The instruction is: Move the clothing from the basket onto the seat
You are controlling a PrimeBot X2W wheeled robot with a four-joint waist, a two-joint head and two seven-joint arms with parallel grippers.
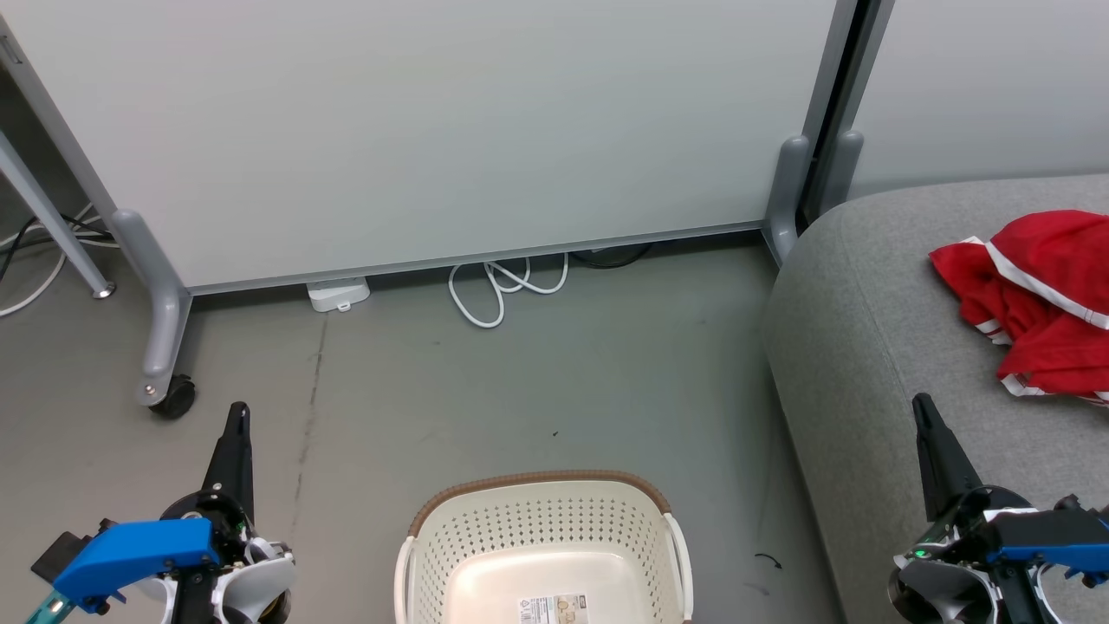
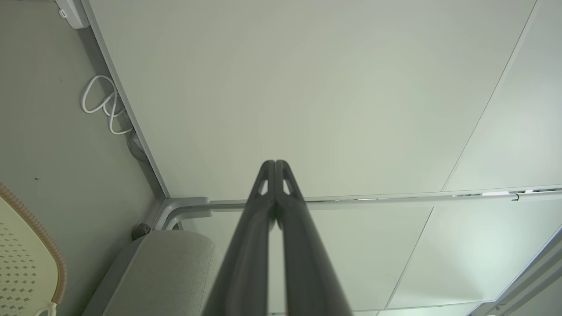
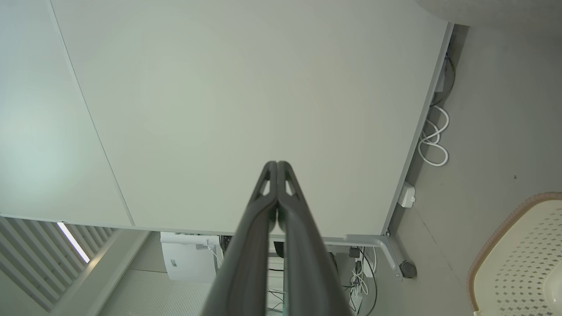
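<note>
Both grippers were clamped on nothing, fingers pressed together. The left gripper point(image 1: 236, 414) sat above the floor left of the basket point(image 1: 541, 520), the right gripper point(image 1: 921, 407) near the seat point(image 1: 858, 347) edge. The clothing point(image 1: 1044, 295) lay bunched on the seat, well apart from the basket. The visible basket bottom was bare with its label showing, so I judged the transfer done and the arms parked clear.

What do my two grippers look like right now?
The left gripper and right gripper match: two long, dark, tapering fingers with small triangular cut-outs near the tips, a bright blue block behind them, and white rounded wrist shells. A green light glows on the right one's base.
</note>
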